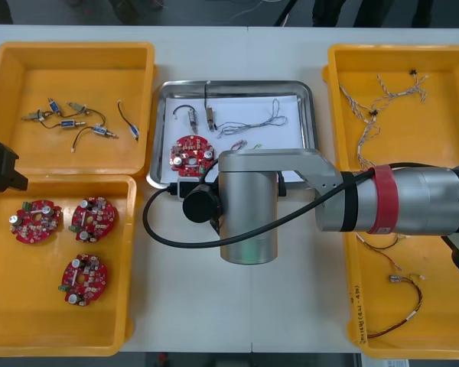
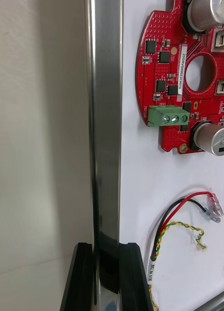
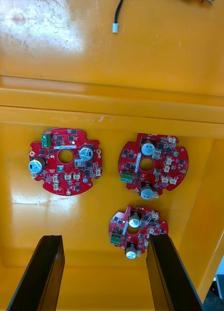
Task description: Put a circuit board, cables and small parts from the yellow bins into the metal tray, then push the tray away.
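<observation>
The metal tray (image 1: 233,86), white inside, lies between the bins and holds a red circuit board (image 1: 193,151), a twisted cable (image 1: 252,122) and a small metal part (image 1: 210,116). My right gripper (image 2: 107,277) is shut on the tray's near rim (image 2: 104,121), one finger on each side of it. Just inside the rim lie the circuit board (image 2: 189,77) and a red and yellow cable (image 2: 180,218). In the front view the right arm's wrist covers that gripper (image 1: 187,186). My left gripper (image 3: 104,272) hangs open above three circuit boards (image 3: 65,160) in the near left bin (image 1: 0,306).
The far left bin (image 1: 15,57) holds small metal parts (image 1: 61,121) with black cables. Both right bins (image 1: 344,61) hold loose cables (image 1: 390,99), and the right arm lies across the near one. Bare table (image 1: 237,34) stretches beyond the tray's far edge.
</observation>
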Robot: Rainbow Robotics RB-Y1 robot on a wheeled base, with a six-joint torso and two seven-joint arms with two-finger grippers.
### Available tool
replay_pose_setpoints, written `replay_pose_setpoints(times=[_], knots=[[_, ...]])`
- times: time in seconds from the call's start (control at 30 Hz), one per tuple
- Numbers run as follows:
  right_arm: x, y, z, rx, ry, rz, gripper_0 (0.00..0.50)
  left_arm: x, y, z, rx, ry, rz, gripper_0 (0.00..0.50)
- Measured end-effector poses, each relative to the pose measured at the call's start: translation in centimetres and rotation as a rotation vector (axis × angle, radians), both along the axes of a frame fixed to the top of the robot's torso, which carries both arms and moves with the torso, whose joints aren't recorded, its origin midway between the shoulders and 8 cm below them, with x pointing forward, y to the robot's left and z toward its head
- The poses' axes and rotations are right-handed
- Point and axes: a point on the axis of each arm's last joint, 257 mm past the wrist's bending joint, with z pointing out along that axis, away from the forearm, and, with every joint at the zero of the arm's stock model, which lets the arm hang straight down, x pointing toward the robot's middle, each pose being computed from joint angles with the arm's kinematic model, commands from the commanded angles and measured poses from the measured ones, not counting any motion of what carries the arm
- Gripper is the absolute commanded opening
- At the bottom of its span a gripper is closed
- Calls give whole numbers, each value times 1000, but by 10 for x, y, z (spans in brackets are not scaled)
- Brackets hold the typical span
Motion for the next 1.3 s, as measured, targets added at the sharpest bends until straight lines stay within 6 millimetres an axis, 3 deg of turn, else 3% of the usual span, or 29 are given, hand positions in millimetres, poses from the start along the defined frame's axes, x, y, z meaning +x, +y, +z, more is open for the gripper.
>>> replay_pose_setpoints(times=[1.3], knots=[[88, -3, 51, 59, -115, -43, 20, 0, 0, 0, 0, 0, 0, 500]])
